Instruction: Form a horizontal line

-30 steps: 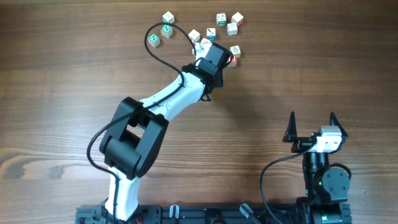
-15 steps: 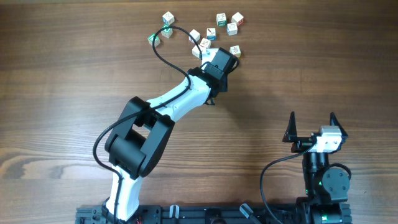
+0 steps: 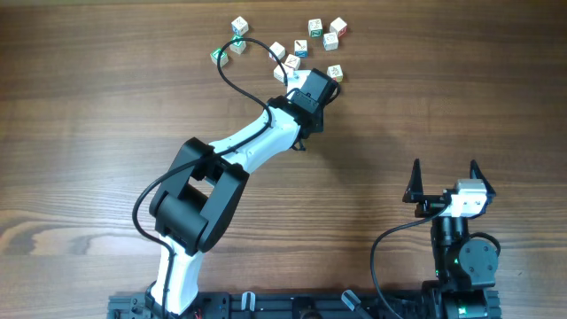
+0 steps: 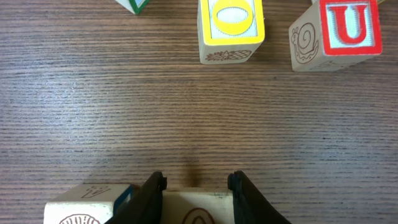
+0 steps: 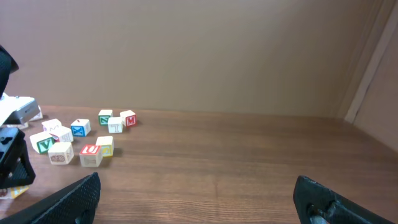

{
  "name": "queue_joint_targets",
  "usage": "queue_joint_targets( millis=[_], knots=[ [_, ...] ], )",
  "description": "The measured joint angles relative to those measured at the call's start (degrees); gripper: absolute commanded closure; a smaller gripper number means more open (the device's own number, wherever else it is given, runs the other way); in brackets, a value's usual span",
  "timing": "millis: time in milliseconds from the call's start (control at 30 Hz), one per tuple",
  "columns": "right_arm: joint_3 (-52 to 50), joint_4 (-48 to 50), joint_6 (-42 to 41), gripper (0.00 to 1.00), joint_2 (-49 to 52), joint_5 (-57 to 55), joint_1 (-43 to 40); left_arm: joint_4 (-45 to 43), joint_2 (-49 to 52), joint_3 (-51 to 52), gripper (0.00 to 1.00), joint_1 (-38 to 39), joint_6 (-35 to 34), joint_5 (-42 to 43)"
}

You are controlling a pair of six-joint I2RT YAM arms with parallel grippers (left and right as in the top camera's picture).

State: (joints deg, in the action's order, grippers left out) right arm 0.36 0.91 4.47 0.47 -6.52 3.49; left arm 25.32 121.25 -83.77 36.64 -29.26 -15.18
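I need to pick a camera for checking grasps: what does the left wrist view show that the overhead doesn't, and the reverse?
Only the left wrist view: the left tool with a finger on either side of a pale block, a second block beside it, and a yellow O block and red U block readable ahead. Only the overhead: the whole left arm and the right tool, open, parked apart. Both: the wooden table and loose blocks beyond the left tool.

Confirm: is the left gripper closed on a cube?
Shut: left gripper fingers touch both sides of the pale cube between them.
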Motion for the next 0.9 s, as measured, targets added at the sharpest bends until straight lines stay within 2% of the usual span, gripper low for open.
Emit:
queue_joint_targets(
  millis=[467,700,900],
  knots=[
    [0.0,0.0,0.0,0.0,0.0,0.0,0.0,0.0,0.8,0.0,0.74,0.0,0.0,0.0],
    [0.0,0.0,0.0,0.0,0.0,0.0,0.0,-0.3,1.8,0.0,0.64,0.0,0.0,0.0],
    [0.0,0.0,0.0,0.0,0.0,0.0,0.0,-1.9,1.8,0.0,0.61,0.0,0.0,0.0]
  ],
)
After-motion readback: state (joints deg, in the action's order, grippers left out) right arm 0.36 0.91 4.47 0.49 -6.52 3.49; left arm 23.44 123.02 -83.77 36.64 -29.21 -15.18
